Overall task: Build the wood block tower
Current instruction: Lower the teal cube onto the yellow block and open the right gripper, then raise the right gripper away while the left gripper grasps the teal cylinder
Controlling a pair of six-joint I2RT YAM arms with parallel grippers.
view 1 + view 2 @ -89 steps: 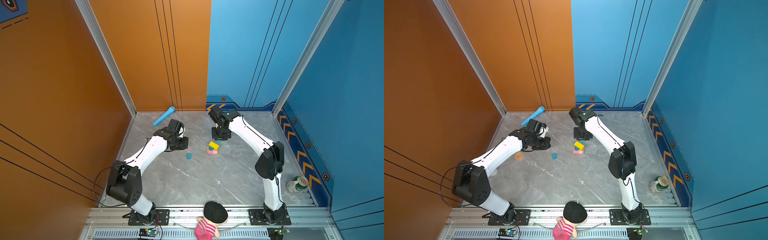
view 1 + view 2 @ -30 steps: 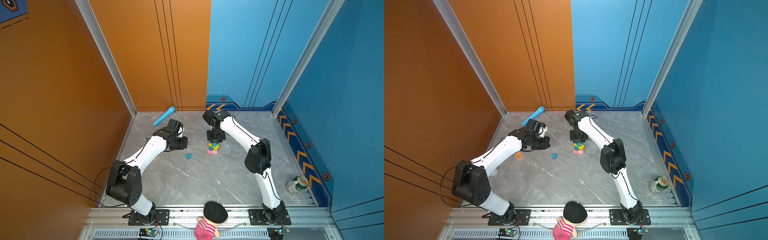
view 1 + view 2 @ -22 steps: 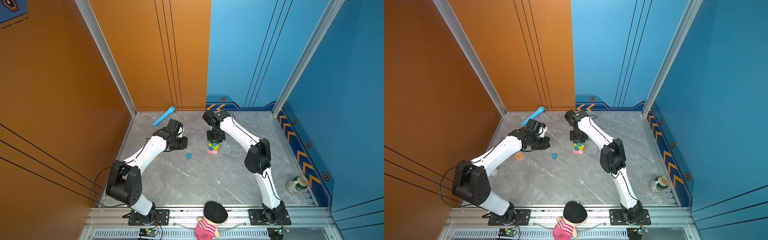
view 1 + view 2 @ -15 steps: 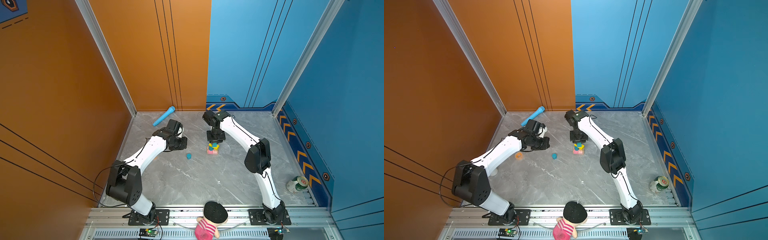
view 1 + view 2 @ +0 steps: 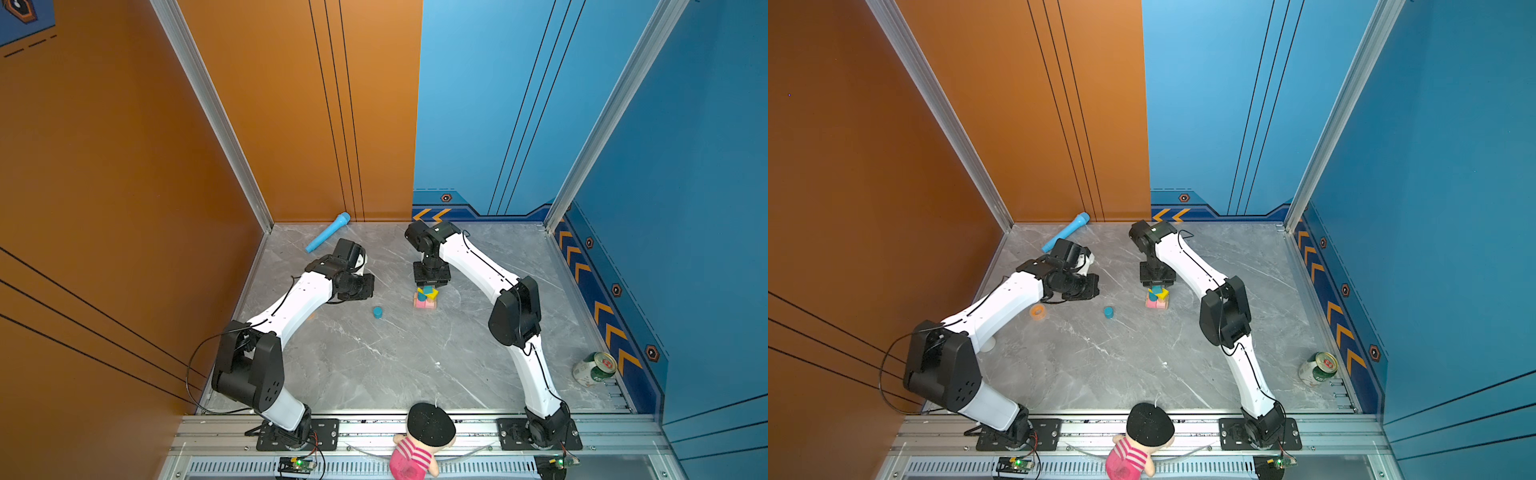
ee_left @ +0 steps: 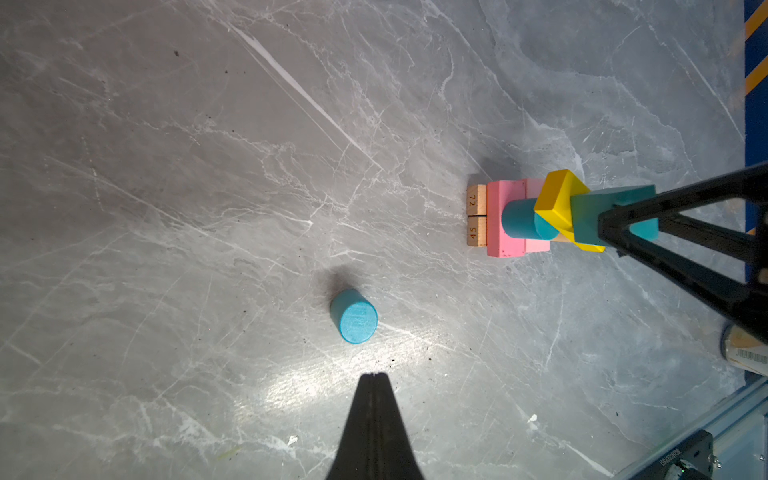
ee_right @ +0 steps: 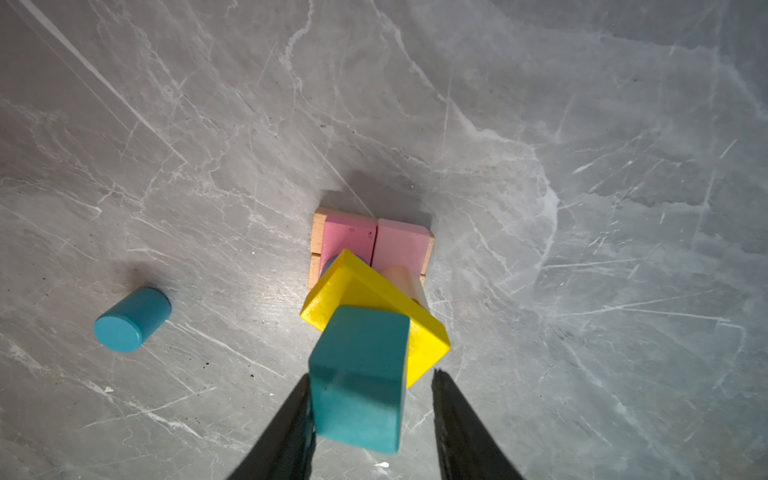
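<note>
Right end effector (image 7: 372, 374) w/ jaws parted round teal cube (image 7: 357, 349), one finger touching, other clear, cube sat between its tips on yellow bar (image 7: 353, 286) topping tower (image 7: 399, 243), prob. to let go w/o a nudge; left end effector (image 6: 374, 376) closed & empty, blue cylinder (image 6: 354, 316) just ahead on tabletop (image 6: 187, 187).

Two pink bars (image 7: 349, 239), two tan bars (image 6: 476, 201), two blue cylinders (image 7: 132, 320), one teal cube (image 7: 359, 374).
</note>
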